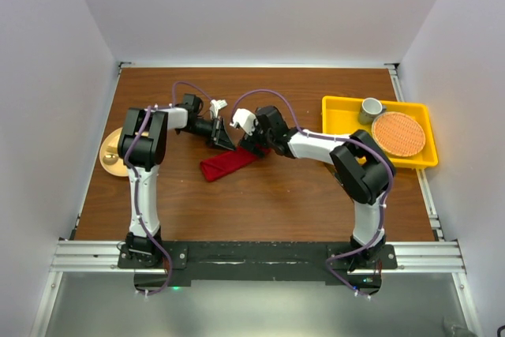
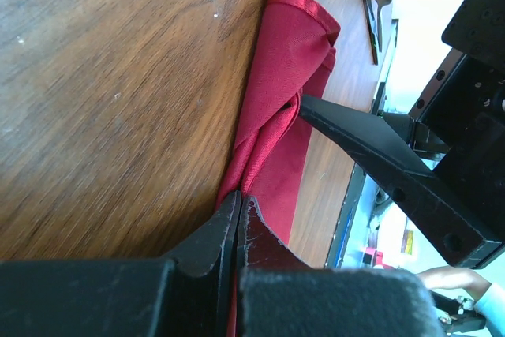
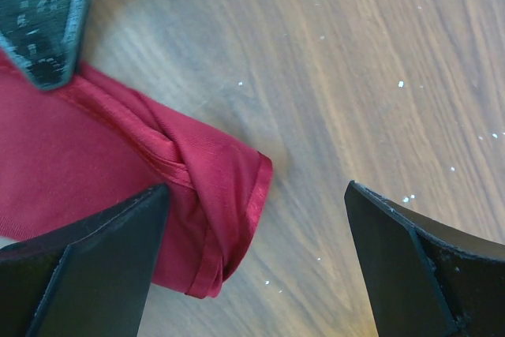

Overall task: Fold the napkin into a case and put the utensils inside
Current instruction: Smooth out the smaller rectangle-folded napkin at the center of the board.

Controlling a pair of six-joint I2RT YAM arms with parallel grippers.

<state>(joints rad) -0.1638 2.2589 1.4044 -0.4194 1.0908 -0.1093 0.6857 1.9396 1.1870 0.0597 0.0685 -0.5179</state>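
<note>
Brown wooden table (image 1: pixel 276 203) carries the napkin (image 1: pixel 227 165), folded to a narrow red strip near its middle. The left gripper (image 2: pixel 238 209) is closed and pinches one end of the cloth. The right gripper (image 3: pixel 256 189) stands wide apart at the other end, one finger (image 3: pixel 102 262) over the fabric and the other over bare wood.

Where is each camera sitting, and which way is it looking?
Top camera: high behind the arms, looking down at the table; both arms show, left gripper and right gripper meeting at the napkin.
Left wrist camera: on the left arm, looking along its shut fingers pinching the napkin.
Right wrist camera: on the right arm, looking down between its open fingers at the napkin's end.
Shared: both wrist views show the napkin and the other arm's finger.
</note>
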